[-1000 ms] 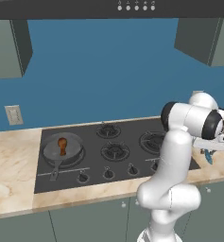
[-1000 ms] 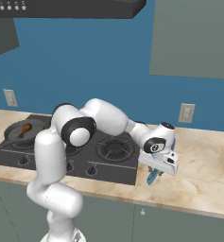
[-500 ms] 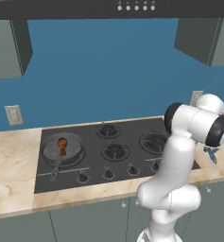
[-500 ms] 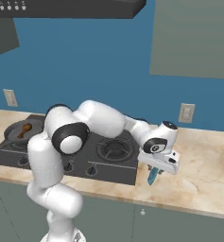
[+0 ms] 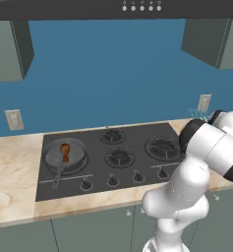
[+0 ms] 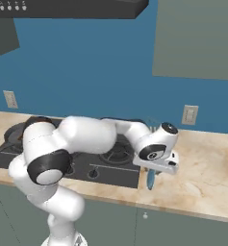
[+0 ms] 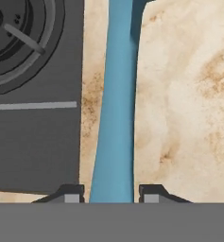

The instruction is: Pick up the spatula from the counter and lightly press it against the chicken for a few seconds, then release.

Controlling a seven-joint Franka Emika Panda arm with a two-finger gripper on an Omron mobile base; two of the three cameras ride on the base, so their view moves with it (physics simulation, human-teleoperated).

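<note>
Blue spatula in gripper, abv counter

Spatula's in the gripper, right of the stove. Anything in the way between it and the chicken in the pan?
Nothing visible blocks it. The spatula hangs from the gripper over the counter strip right of the cooktop. Between it and the chicken lie only low burners, then the pan rim.

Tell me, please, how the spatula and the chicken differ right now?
The spatula is blue, long and slim; the chicken is brown and stubby. The spatula hangs gripped between the fingers over the counter; the chicken lies in the pan on the stove.
</note>
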